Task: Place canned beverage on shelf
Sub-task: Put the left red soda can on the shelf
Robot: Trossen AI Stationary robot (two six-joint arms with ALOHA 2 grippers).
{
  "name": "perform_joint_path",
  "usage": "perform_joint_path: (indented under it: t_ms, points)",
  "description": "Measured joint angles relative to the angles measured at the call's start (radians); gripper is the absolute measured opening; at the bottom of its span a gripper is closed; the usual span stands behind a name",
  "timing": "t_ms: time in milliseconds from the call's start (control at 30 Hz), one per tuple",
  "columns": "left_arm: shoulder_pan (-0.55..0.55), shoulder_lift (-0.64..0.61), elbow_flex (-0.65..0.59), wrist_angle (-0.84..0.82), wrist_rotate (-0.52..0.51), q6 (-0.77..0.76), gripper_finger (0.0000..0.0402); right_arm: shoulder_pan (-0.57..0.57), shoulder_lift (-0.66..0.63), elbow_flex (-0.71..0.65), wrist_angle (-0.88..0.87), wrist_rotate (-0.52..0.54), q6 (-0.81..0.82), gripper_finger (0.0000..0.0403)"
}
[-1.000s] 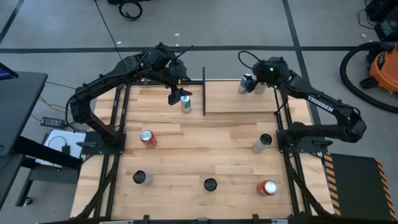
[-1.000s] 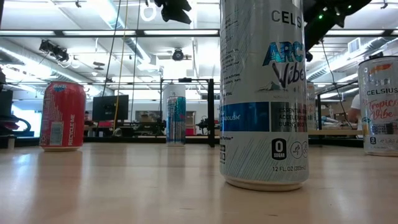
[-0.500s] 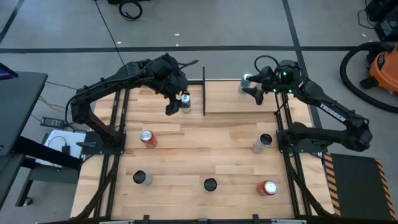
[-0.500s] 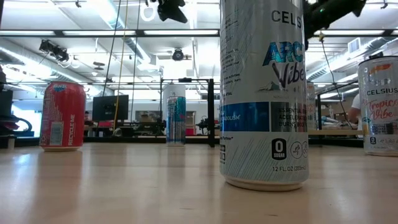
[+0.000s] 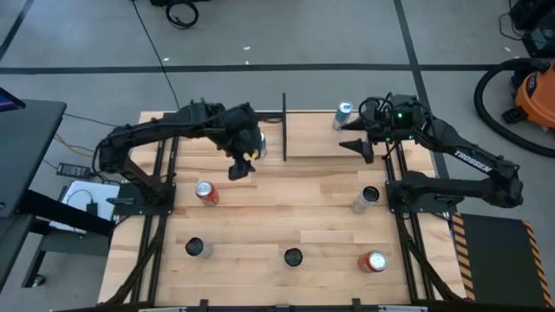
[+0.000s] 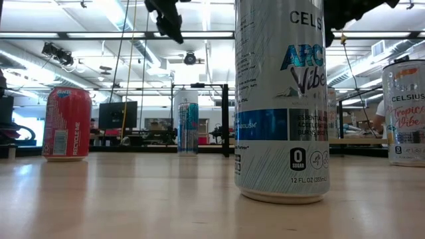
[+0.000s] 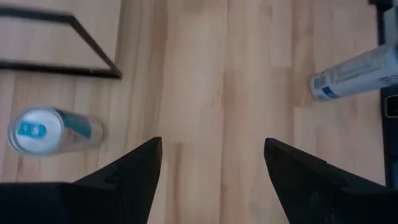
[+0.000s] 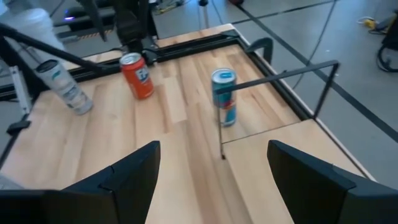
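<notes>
A slim silver-and-blue beverage can (image 5: 343, 113) stands upright near the middle of the far edge of the pale wooden shelf panel edged by thin black rods (image 5: 334, 137). Another slim blue-and-white can (image 8: 224, 97) stands on the darker planked wooden tabletop (image 5: 277, 217), just beside the shelf's left rod. The right gripper (image 5: 362, 147) hovers above the shelf's right part, near the first can, jaws apart and empty. The left gripper (image 5: 239, 166) hangs over the tabletop near the second can, jaws spread, holding nothing.
</notes>
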Motion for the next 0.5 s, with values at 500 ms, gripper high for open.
perform_joint_path:
  t_ms: [500]
  points:
    - [-0.108, 0.0, -0.026, 0.014, -0.051, -0.132, 0.0284, 0.049, 0.002, 0.0, -0.002, 0.007, -0.002, 0.0305]
